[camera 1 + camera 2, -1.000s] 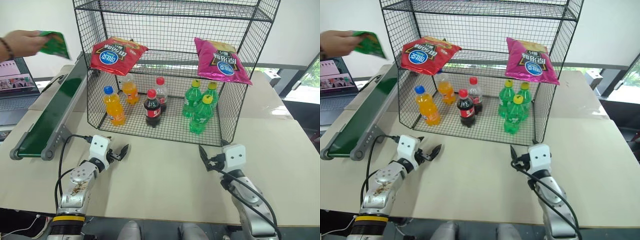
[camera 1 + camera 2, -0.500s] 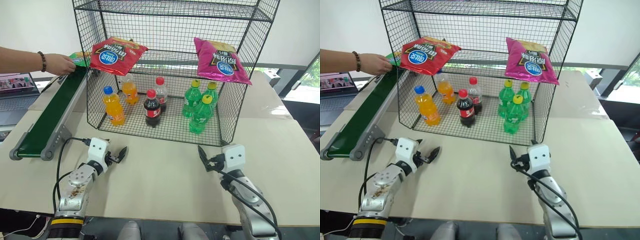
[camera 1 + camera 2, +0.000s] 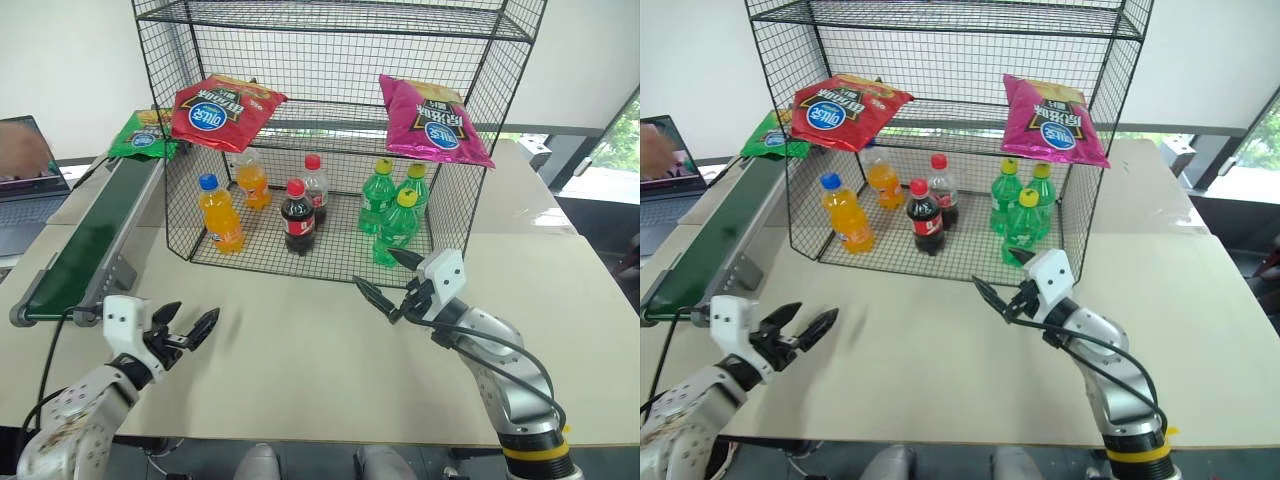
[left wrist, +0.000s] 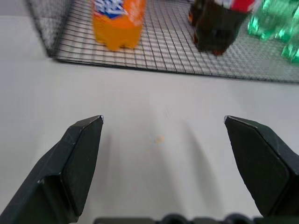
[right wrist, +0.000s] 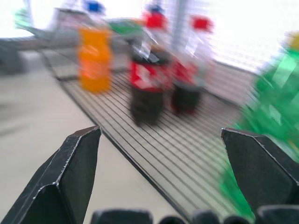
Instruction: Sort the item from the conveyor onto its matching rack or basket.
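Green chip bag [image 3: 140, 136] lying at the far end of the conveyor [image 3: 90, 240], just beside the wire rack [image 3: 330, 140] at its left corner. Left gripper [image 3: 186, 328] low over the table [image 3: 300, 370], fingers spread wide, holding nothing. Right gripper [image 3: 382, 282] raised near the rack's front edge, fingers likewise spread and empty. Red bag [image 3: 222, 108] and magenta bag [image 3: 430, 118] on the middle tier; 7 bottles below.
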`<action>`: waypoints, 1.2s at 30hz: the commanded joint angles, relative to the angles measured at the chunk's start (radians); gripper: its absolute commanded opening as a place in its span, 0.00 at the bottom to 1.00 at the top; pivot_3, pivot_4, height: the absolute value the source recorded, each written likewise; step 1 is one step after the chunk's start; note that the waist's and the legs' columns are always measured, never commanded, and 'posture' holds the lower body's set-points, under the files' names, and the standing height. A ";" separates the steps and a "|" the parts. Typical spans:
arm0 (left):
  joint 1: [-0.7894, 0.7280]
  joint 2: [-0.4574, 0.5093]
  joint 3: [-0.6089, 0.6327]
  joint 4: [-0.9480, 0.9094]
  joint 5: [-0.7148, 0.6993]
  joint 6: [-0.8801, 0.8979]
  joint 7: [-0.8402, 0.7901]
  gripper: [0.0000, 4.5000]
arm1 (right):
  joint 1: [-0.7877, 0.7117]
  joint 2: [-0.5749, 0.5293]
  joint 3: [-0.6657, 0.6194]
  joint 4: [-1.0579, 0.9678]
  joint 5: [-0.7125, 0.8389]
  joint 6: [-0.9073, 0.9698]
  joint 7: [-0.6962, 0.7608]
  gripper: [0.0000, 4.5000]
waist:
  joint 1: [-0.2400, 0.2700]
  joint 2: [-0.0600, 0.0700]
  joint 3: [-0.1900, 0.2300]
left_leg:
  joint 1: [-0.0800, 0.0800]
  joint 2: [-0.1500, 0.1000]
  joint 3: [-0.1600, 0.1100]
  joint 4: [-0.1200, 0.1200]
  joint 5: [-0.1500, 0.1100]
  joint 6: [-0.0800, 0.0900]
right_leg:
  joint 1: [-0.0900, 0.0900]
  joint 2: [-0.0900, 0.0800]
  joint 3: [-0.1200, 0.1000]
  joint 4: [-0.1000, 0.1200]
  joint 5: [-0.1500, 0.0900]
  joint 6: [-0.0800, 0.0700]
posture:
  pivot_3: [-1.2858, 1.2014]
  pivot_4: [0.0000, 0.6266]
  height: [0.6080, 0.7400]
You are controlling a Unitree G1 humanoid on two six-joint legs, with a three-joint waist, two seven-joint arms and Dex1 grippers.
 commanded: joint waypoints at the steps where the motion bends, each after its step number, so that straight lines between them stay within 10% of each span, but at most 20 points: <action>1: 0.129 -0.037 0.258 -0.081 -0.395 0.077 0.114 0.98 | -0.131 -0.032 0.000 -0.037 0.167 0.052 0.164 1.00 | -0.012 -0.001 0.001 | -0.001 0.000 0.000 0.001 -0.001 0.001 | 0.000 0.000 0.000 0.000 0.000 0.000 | 0.52 0.24 1.00; 15: 0.323 -0.099 0.483 0.135 -1.212 -0.058 0.502 0.98 | -0.365 0.015 0.061 0.042 0.303 0.053 0.379 1.00 | -0.002 -0.002 0.001 | 0.002 0.000 -0.001 0.005 -0.005 0.008 | 0.000 0.000 -0.001 0.000 -0.003 -0.002 | 0.52 0.24 1.00; 36: 0.049 0.009 0.488 0.434 -1.178 -0.099 0.507 0.98 | -0.452 0.029 0.055 0.016 0.316 0.061 0.367 1.00 | -0.002 -0.002 0.001 | 0.001 0.000 -0.001 -0.001 -0.003 0.003 | -0.001 0.000 -0.001 0.000 -0.003 -0.003 | 0.52 0.24 1.00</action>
